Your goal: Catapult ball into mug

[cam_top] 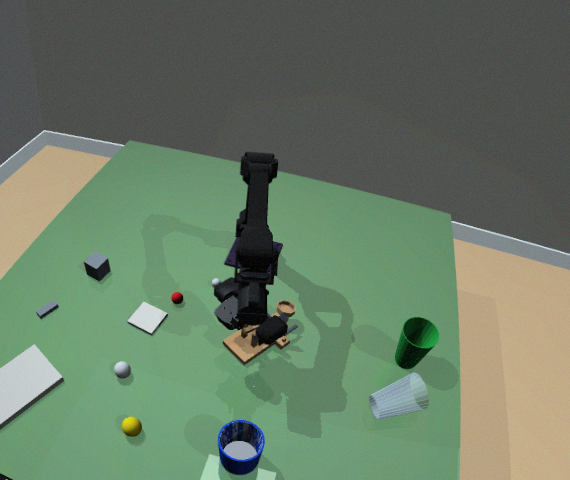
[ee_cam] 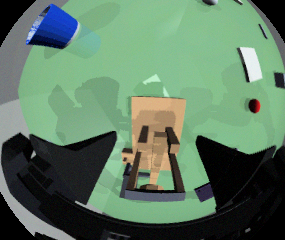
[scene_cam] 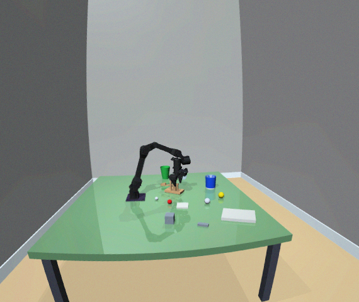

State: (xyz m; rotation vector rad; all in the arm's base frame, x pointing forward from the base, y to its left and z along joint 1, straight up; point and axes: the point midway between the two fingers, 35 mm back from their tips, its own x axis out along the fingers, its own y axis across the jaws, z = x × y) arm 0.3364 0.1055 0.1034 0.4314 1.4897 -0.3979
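Two fingers of the gripper [cam_top: 249, 322] [scene_cam: 177, 179] [ee_cam: 156, 135] are spread wide, with nothing held; between and below them the catapult [cam_top: 244, 352] [scene_cam: 174, 190] [ee_cam: 157, 106] is seen upright on the table [cam_top: 326, 206] [scene_cam: 108, 240] [ee_cam: 182, 30]; its long axis is run lengthwise through the gap, so its sides are faced by the fingers; the arm [cam_top: 257, 206] [scene_cam: 138, 165] is arched high, with its wrist bent down over the catapult.

No ball is seen in the cup [cam_top: 286, 308] [ee_cam: 152, 188]; the red ball [cam_top: 176, 298] [scene_cam: 169, 201] [ee_cam: 254, 106] is left well apart; which ball is meant cannot be told. The blue mug [cam_top: 240, 459] [scene_cam: 210, 182] [ee_cam: 57, 30] is placed off the catapult's axis, to the upper left in the wrist view; a turn that way is probably needed before firing, and loading is judged undone.
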